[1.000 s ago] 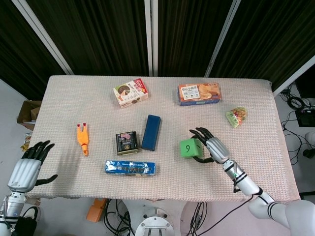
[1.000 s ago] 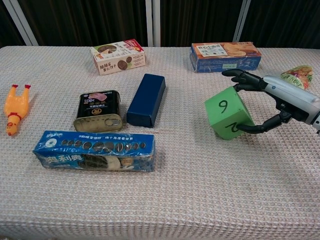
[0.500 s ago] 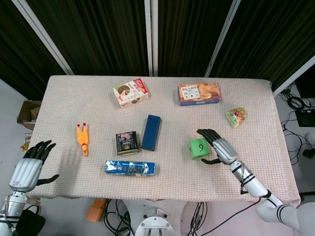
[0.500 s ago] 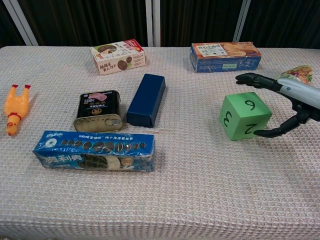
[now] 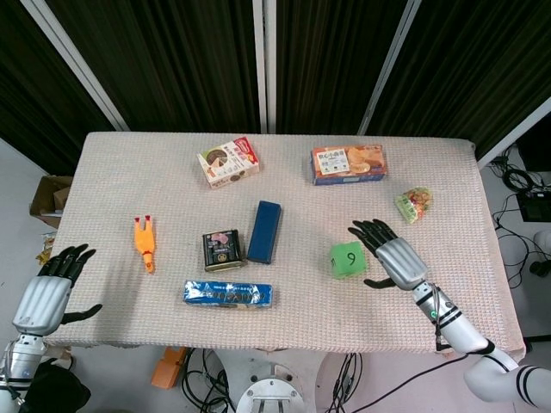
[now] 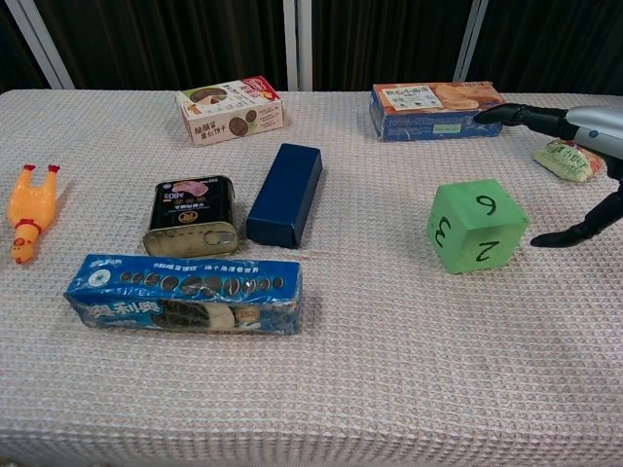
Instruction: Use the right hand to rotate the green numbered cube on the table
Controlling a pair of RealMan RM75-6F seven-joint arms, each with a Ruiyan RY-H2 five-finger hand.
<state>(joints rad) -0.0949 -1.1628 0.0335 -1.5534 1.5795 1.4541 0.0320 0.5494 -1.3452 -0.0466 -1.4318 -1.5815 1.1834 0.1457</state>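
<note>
Head view: your right hand [image 5: 398, 261] is spread, holding nothing; the cube [image 5: 348, 259] sits just to its left on the desk, untouched.

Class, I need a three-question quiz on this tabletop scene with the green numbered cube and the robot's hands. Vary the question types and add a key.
1. True or false: the right hand grips the green numbered cube.
2. Which lies right beside the dark blue box? A) rubber chicken B) tin can C) orange biscuit box
3. Fill in: in the head view, the cube's top face shows the number ___.

Key: 1 false, the hand is open and apart from the cube; 2 B; 3 nine (or six; no underline tells which).
</note>
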